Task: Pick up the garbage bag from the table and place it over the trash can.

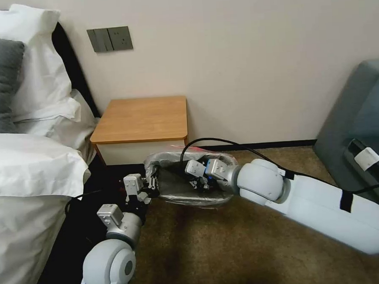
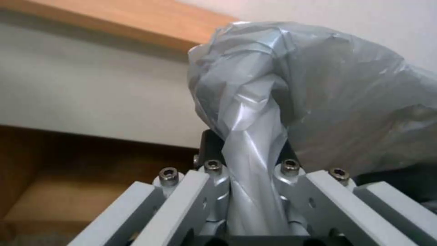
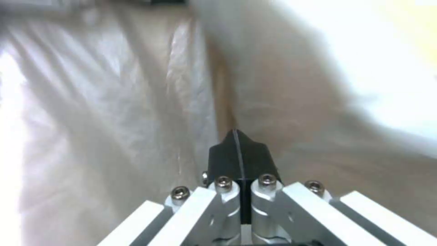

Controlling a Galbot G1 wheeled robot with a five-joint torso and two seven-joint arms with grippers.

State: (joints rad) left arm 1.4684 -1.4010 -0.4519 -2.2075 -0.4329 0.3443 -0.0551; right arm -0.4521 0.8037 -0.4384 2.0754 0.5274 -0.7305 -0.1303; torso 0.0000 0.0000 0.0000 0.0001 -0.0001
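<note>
On the left, the left gripper [image 1: 152,183] sat at the left end of the trash can [image 1: 191,200], on the floor just in front of the desk [image 1: 141,119]. It was closed on a twisted bunch of the garbage bag [image 1: 175,189]. The bag was off the desk and lay over the mouth of the can, its grey plastic folded over the rim, with a bit of pinkish-red edge at the back. The can's long side ran from left to right, so the left gripper held one end and the right gripper [image 1: 199,181] was down inside the can, nearer the middle. The next move looked to depend on that left end: the plastic was bunched there and seemed to need spreading down over the rim. The left wrist view showed what the head view could not, the garbage bag [image 2: 255,177] squeezed between the left gripper [image 2: 252,191] pads. In the right wrist view the right gripper [image 3: 240,160] was closed on nothing, with only thin plastic around it.
</note>
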